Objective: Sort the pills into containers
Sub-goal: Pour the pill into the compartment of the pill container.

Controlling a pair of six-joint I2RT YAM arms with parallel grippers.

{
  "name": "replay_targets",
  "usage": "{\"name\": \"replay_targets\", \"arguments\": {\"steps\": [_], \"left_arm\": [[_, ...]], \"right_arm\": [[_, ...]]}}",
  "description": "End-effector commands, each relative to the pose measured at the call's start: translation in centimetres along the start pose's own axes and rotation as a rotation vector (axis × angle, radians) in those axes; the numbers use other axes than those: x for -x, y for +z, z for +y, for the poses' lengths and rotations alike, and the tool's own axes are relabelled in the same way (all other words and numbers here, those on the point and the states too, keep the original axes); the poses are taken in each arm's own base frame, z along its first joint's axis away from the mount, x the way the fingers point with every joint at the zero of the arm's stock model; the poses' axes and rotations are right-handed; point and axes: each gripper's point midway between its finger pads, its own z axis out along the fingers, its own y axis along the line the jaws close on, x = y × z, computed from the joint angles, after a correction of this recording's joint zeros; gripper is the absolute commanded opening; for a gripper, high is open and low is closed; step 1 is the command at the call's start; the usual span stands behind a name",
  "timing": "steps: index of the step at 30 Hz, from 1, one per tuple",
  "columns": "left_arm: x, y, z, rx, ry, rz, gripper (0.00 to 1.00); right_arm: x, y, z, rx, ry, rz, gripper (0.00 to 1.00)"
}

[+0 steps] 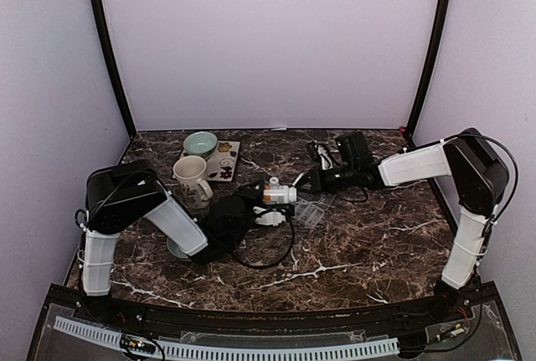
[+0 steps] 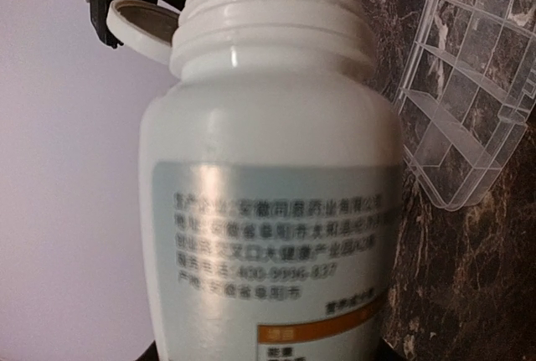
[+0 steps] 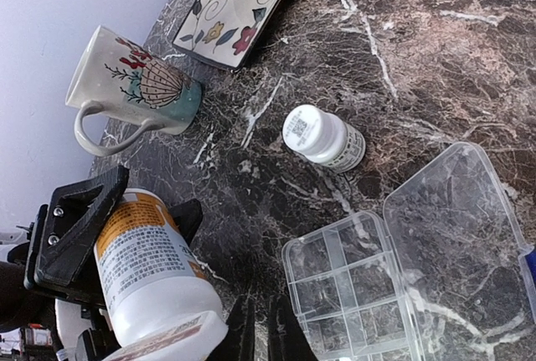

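Top view: the pill organiser (image 1: 311, 208) lies open on the worktop (image 1: 377, 244). Left wrist: opened bottle (image 2: 268, 168) beside it. Right wrist: your left hand (image 3: 134, 227) clamps that bottle; right hand (image 3: 261, 327) closed, empty. Organiser likely light, brittle: hold its outer wall.

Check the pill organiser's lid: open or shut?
Open: the pill organiser has its clear lid swung back beside it, leaving the compartments exposed.

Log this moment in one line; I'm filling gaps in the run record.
left gripper: clamped on white bottle | cap: off the neck | right gripper: shut, beside cap | organiser box: lid open
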Motion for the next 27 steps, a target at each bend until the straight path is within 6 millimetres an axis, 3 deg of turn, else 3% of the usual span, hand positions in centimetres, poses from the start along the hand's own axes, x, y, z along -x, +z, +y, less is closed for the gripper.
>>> {"name": "replay_targets", "arguments": {"steps": [1,27], "left_arm": [[-0.1,0.7,0.7,0.022,-0.031,0.018,0.00],[-0.8,1.6,-1.9,-0.020,0.040,0.053,0.00]], "right_arm": [[1.1,0.2,-0.1,0.015,-0.028,-0.024,0.09],[1.1,1.2,-1.2,0.019,-0.021,-0.014,0.08]]}}
